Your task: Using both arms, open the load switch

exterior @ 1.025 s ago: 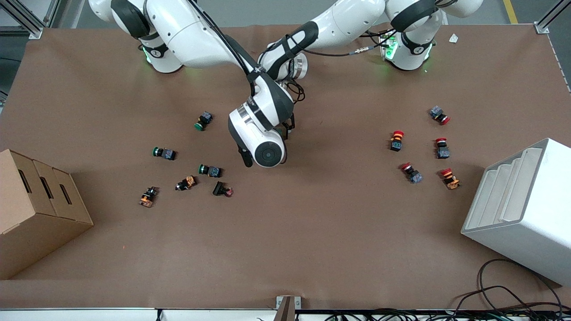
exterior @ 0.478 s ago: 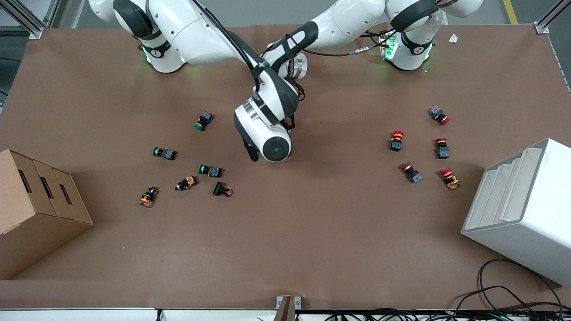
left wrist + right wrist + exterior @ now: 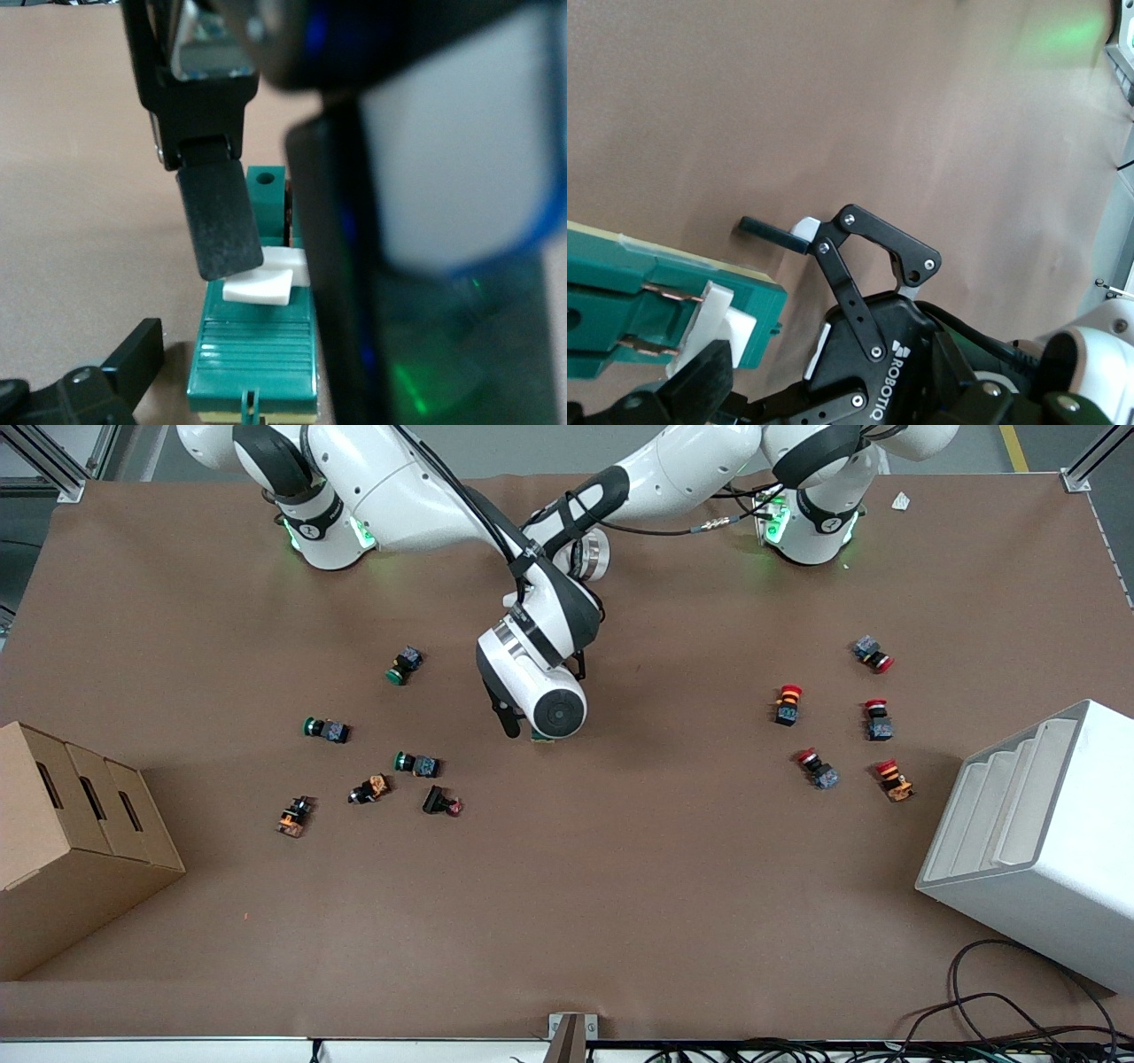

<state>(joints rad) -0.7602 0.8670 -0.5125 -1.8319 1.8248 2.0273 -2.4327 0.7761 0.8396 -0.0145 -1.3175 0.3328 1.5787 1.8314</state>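
Observation:
The load switch (image 3: 255,345) is a dark-green block with a white toggle (image 3: 259,288), lying mid-table. In the front view only a green sliver (image 3: 542,737) of it shows under the right arm's wrist. My right gripper (image 3: 524,731) hangs over it, open, with one finger pad (image 3: 220,226) at the toggle's corner. My left gripper (image 3: 799,288) is open at the switch's toggle end (image 3: 718,323). One of its fingers (image 3: 137,359) stands beside the block with a strip of table between them. The right arm hides it in the front view.
Green push-buttons (image 3: 405,664) (image 3: 326,729) (image 3: 416,763) lie toward the right arm's end. Red ones (image 3: 788,704) (image 3: 873,654) lie toward the left arm's end. A cardboard box (image 3: 71,841) and a white rack (image 3: 1036,841) stand at the table's two ends.
The right arm's wrist has moved toward the left arm's end and the bases, and a green sliver of the switch now shows below it. The left arm has stayed put.

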